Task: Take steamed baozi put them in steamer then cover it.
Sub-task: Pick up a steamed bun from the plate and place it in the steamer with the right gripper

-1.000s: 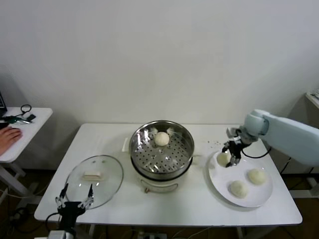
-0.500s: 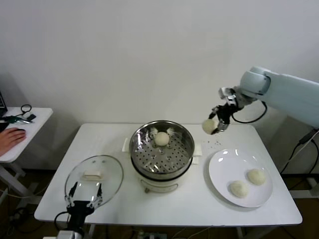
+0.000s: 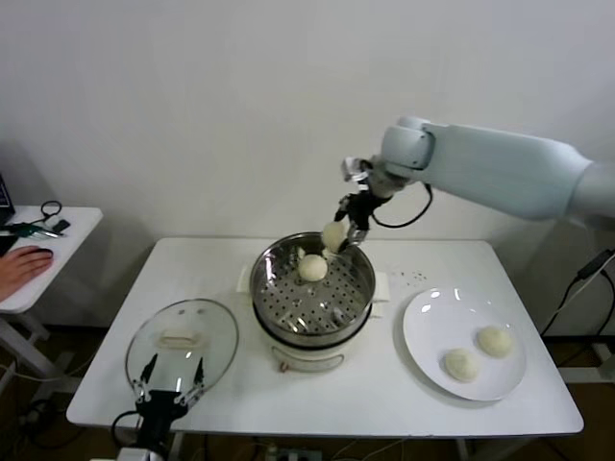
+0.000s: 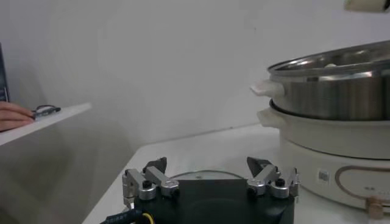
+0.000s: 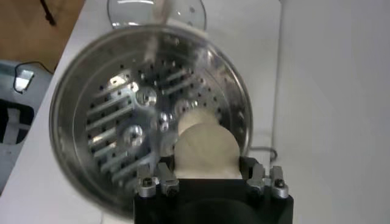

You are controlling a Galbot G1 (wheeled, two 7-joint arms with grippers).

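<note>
My right gripper (image 3: 344, 230) is shut on a cream-white baozi (image 3: 333, 234) and holds it above the far rim of the steel steamer (image 3: 363, 288). The right wrist view shows that baozi (image 5: 206, 151) between the fingers, over the perforated tray (image 5: 116, 115). One baozi (image 3: 311, 268) lies on the tray at the back; it also shows in the right wrist view (image 5: 190, 120). Two baozi (image 3: 459, 363) (image 3: 496, 340) lie on the white plate (image 3: 428, 322) at the right. The glass cover (image 3: 182, 338) lies at the front left. My left gripper (image 3: 171, 385) is open, low at the cover's near edge.
A side table (image 3: 67, 230) with a person's hand (image 3: 17, 263) stands at the far left. The steamer's white base (image 4: 329, 137) fills the right of the left wrist view. The right arm (image 3: 500, 173) reaches across above the table's back right.
My right gripper lifted a baozi off the plate and carried it left, from the plate to above the steamer's far rim. The left gripper shifted slightly right by the cover.
</note>
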